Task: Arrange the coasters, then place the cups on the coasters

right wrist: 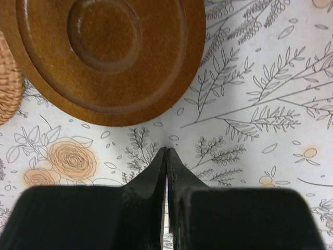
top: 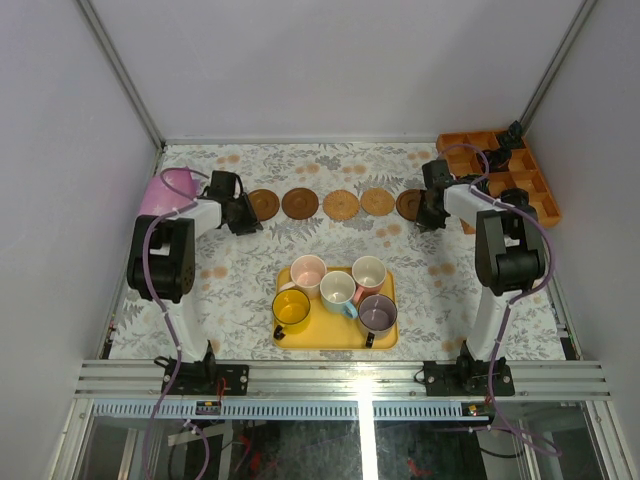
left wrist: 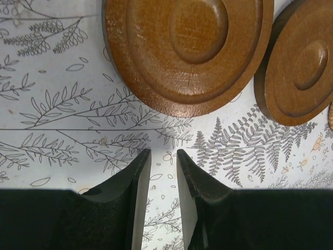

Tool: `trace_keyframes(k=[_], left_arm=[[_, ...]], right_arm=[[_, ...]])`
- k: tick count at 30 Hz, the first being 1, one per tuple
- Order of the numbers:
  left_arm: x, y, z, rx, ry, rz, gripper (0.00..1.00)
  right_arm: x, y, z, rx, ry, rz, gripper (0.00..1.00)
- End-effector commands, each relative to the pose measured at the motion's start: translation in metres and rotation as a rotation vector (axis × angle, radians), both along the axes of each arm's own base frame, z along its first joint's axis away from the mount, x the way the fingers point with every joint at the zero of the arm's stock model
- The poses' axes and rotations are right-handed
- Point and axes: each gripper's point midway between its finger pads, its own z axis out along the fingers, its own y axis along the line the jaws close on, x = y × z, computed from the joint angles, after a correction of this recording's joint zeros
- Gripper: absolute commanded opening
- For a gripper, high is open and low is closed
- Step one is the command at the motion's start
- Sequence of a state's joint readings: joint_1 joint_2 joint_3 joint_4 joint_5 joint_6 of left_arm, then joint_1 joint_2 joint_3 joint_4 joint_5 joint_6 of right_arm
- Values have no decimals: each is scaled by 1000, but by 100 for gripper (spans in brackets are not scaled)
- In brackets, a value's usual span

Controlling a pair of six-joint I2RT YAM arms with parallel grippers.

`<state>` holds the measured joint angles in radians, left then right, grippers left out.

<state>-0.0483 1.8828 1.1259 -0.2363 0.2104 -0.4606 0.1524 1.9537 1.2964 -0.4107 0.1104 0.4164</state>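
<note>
The left claw (left wrist: 161, 159) is being held slightly parted, with a narrow gap showing between its fingers; nothing is being gripped or touched, and it is being held just short of the leftmost coaster (left wrist: 187, 52), over the patterned table (left wrist: 62, 104). The right claw (right wrist: 166, 156) is being held fully closed on nothing, its tips pressed together just beside the rightmost coaster (right wrist: 104, 52) without touching it. In the top view both arms are being shown reaching forward from their bases, elbows raised and wrists turned inward, one at each end of the row of five coasters (top: 341, 205) lying across the far half of the table. The cups (top: 338, 290) are being shown only in that view: all five are standing upright, crowded together on the yellow tray (top: 385, 342) between the arms, well apart from the row. An orange tray (top: 545, 200) at the far right corner is likewise being seen only from above. Only in the wrist views are the turned rings on the wooden discs being revealed, along with a woven edge (right wrist: 8, 78) beside the rightmost one.
</note>
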Motion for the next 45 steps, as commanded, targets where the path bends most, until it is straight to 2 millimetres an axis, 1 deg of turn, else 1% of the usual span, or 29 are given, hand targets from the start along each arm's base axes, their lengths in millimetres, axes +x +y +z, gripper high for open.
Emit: trace_keyframes(k=[1, 15, 23, 31, 39, 45], left_arm=[[12, 14, -6, 56, -4, 39, 26], [22, 15, -11, 65, 4, 45, 26], [22, 16, -16, 66, 17, 45, 27], [24, 16, -20, 63, 20, 47, 27], [28, 15, -22, 53, 18, 49, 28], [28, 15, -17, 53, 12, 43, 27]], right_arm=[[11, 5, -6, 9, -4, -1, 0], [18, 3, -14, -14, 5, 0, 0], [22, 2, -19, -23, 8, 3, 0], [26, 1, -17, -32, 5, 7, 0], [24, 0, -17, -40, 12, 13, 0], [19, -2, -14, -48, 19, 19, 0]])
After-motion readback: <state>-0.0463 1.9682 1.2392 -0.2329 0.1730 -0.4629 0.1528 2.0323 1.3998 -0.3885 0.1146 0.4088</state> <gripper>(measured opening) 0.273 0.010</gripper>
